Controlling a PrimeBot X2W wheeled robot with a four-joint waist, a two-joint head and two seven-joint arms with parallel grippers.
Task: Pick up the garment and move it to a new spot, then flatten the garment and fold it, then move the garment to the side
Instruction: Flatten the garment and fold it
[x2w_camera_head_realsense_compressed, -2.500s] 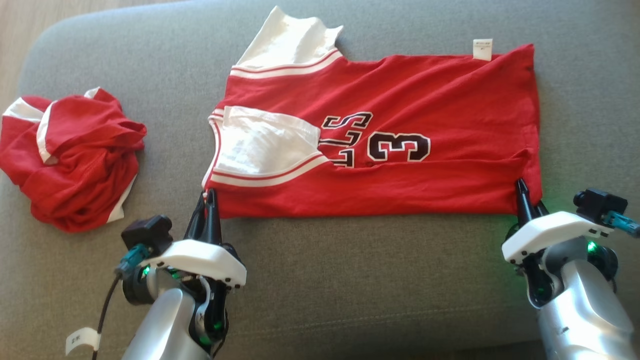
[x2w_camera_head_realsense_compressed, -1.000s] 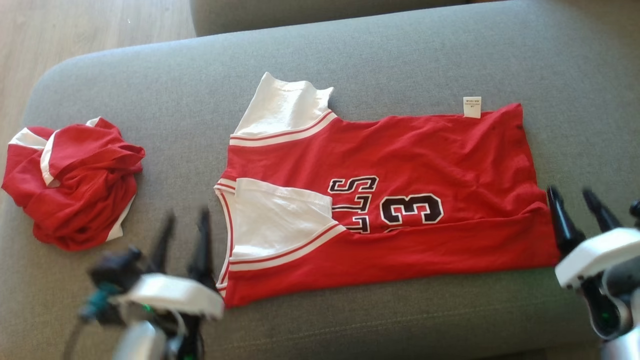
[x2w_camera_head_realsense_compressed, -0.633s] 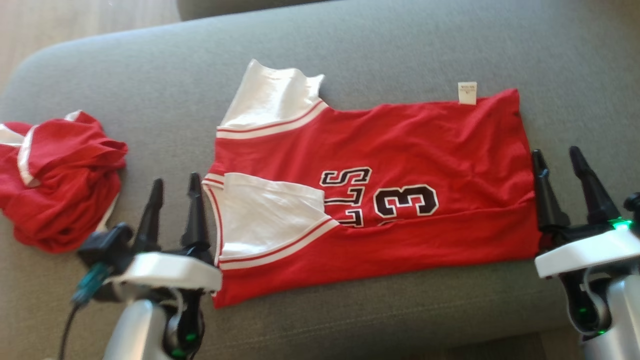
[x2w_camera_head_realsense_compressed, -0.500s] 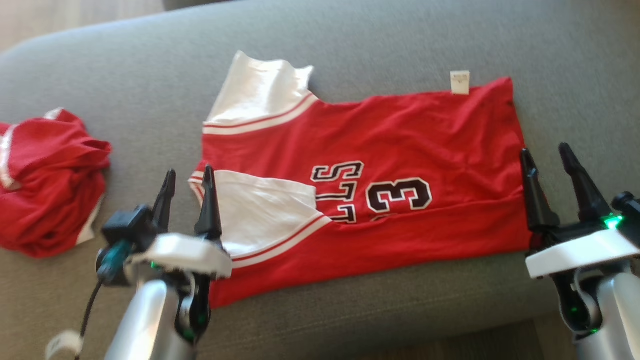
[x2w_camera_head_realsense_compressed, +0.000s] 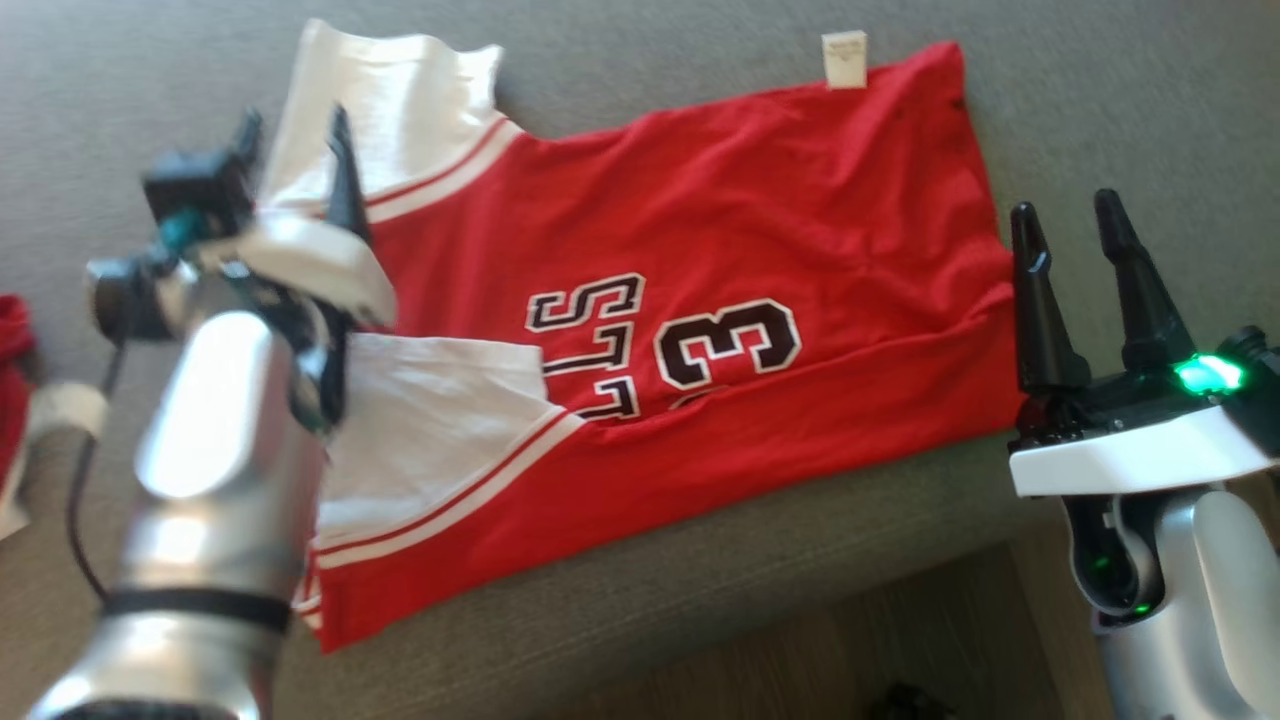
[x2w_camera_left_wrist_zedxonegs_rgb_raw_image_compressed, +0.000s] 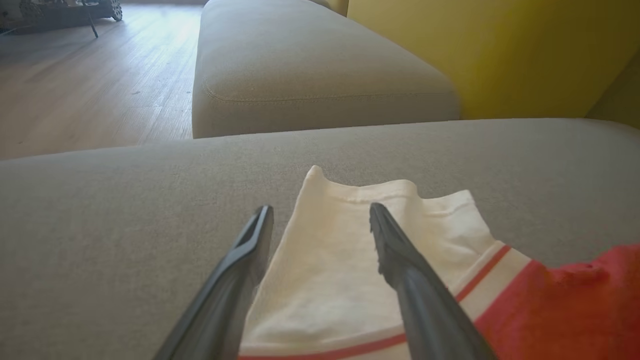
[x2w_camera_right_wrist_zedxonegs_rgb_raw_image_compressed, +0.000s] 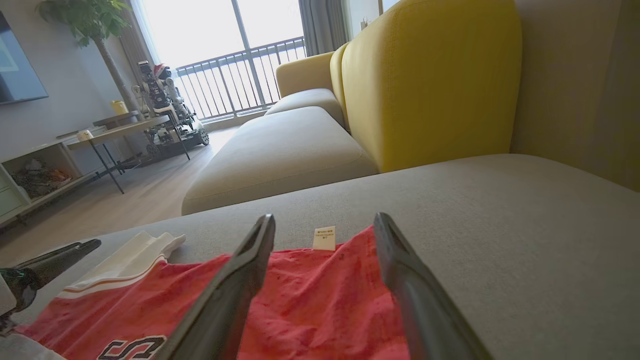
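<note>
The garment (x2w_camera_head_realsense_compressed: 700, 220) is a red jersey with white sleeves and a black "3", lying spread on the grey sofa seat (x2w_camera_head_realsense_compressed: 1100, 100), its near long edge folded over. My left gripper (x2w_camera_head_realsense_compressed: 290, 125) is open above the far white sleeve (x2w_camera_left_wrist_zedxonegs_rgb_raw_image_compressed: 350, 235), one finger on each side of the sleeve's edge. My right gripper (x2w_camera_head_realsense_compressed: 1070, 215) stands open just off the jersey's hem end (x2w_camera_right_wrist_zedxonegs_rgb_raw_image_compressed: 320, 300), nothing between its fingers. A white label (x2w_camera_head_realsense_compressed: 845, 58) sticks out at the far hem corner.
A second crumpled red garment (x2w_camera_head_realsense_compressed: 12, 340) peeks in at the left edge. The seat's front edge (x2w_camera_head_realsense_compressed: 800, 560) and wooden floor (x2w_camera_head_realsense_compressed: 900, 650) run below the jersey. A yellow backrest (x2w_camera_right_wrist_zedxonegs_rgb_raw_image_compressed: 430, 80) stands behind, with another grey seat cushion (x2w_camera_left_wrist_zedxonegs_rgb_raw_image_compressed: 320, 65) beyond.
Both grippers let go of the folded near edge. My left arm has reached forward to the far white sleeve; the right has drawn off beside the hem. The head view has shifted.
</note>
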